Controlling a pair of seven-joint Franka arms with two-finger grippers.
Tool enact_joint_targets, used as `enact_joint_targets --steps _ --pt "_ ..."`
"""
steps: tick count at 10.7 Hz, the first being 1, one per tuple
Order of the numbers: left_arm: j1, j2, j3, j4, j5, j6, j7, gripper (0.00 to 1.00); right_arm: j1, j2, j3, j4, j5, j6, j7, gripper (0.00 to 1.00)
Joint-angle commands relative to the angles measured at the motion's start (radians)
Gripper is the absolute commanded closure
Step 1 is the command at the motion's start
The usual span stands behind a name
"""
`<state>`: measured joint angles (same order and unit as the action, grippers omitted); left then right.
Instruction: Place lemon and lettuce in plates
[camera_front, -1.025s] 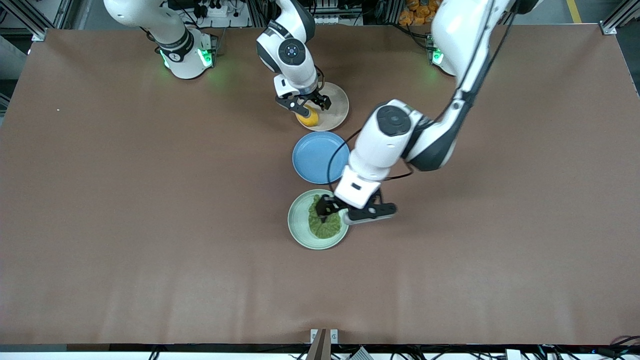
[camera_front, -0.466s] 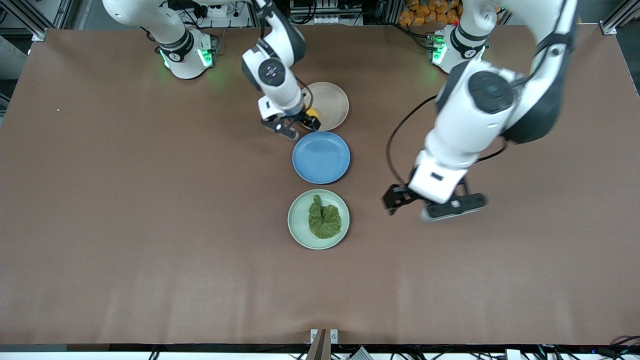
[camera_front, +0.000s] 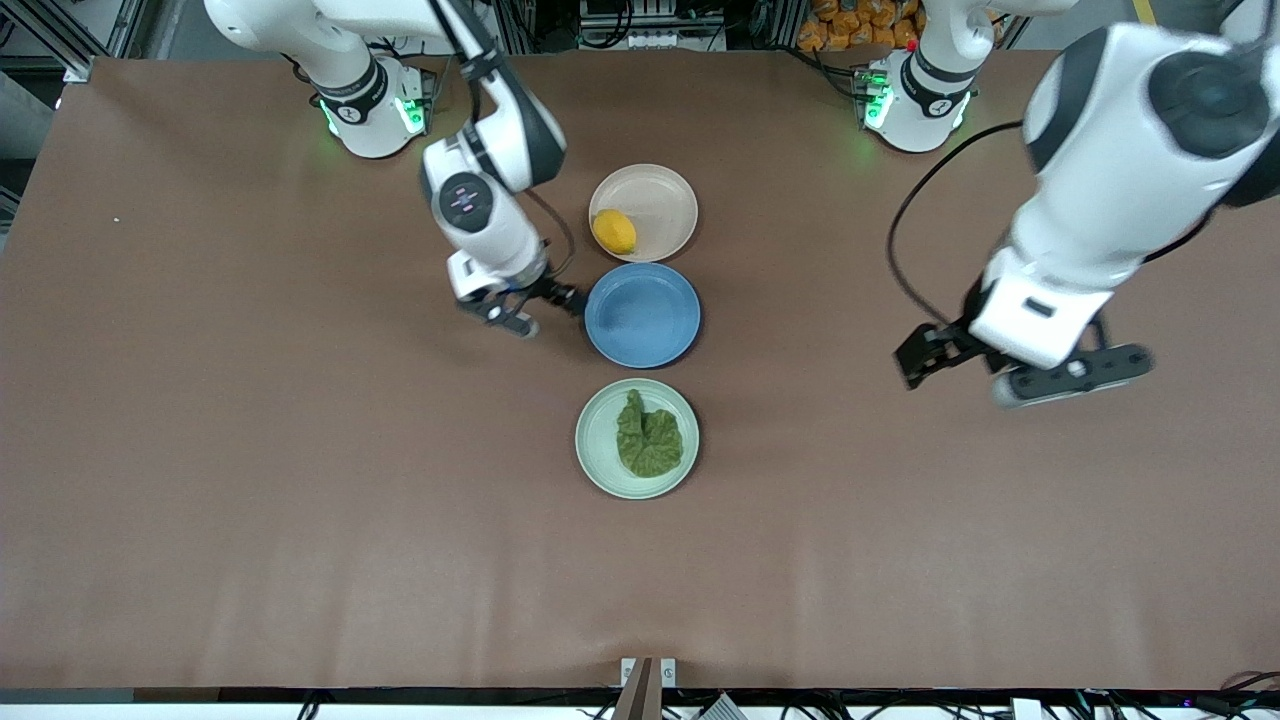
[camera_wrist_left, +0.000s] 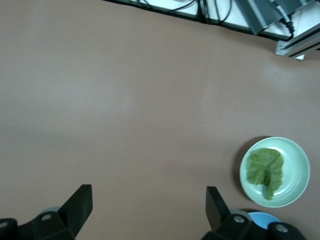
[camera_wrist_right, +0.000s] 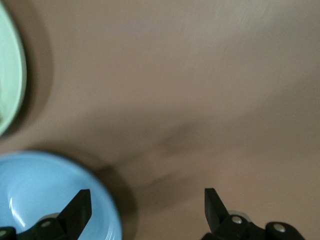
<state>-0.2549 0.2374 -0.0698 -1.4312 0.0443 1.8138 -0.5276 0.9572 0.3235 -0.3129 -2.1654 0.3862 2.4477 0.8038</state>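
Both arms: glossy white shells, dark grey joint bands, round dark caps. Green indicator lights at both bases. Black cables along forearms; black two-finger grippers.

The right gripper (camera_front: 527, 311) hangs low over the middle of the table, fingers spread apart. The left gripper (camera_front: 1010, 368) is up high near the left arm's end, fingers apart too.

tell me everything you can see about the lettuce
The lettuce is a crinkled, dark green leaf with a short stem, lying loosely flat in the pale mint green plate, the plate nearest the front camera. The left wrist view shows its veined surface and the stem end reaching toward the plate's rim. It looks soft and thin and covers roughly half the plate. Only the plate touches it; no gripper is over it.
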Motion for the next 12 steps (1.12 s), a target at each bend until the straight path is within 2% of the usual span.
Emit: enact_joint_targets --steps 1,4,6,7,9,11,12 --pt "0.072 -0.091 -0.01 -0.022 0.02 -0.117 0.084 0.0 -0.017 -0.003 -0.095 0.001 -0.006 -0.019 -0.153 0.0" --pt "0.108 -0.153 -0.008 -0.022 0.019 -0.22 0.202 0.0 -0.132 -0.004 -0.107 -0.005 -0.009 -0.105 -0.361 0.0" --pt "0.108 -0.182 -0.004 -0.023 0.02 -0.278 0.237 0.0 -0.136 -0.006 -0.153 -0.005 -0.012 -0.116 -0.444 0.0" --pt "0.108 -0.196 -0.002 -0.023 0.019 -0.284 0.245 0.0 -0.171 -0.007 -0.152 -0.005 -0.039 -0.116 -0.466 0.0" --pt "0.109 -0.213 0.005 -0.028 0.012 -0.307 0.259 0.0 -0.265 -0.011 -0.141 -0.005 -0.178 -0.124 -0.503 0.0" --pt "0.155 -0.219 0.016 -0.029 -0.007 -0.307 0.314 0.0 -0.331 -0.015 -0.118 -0.004 -0.224 -0.124 -0.543 0.0" --pt "0.195 -0.227 0.012 -0.031 -0.035 -0.307 0.348 0.0 -0.387 -0.018 -0.086 -0.002 -0.227 -0.124 -0.584 0.0"
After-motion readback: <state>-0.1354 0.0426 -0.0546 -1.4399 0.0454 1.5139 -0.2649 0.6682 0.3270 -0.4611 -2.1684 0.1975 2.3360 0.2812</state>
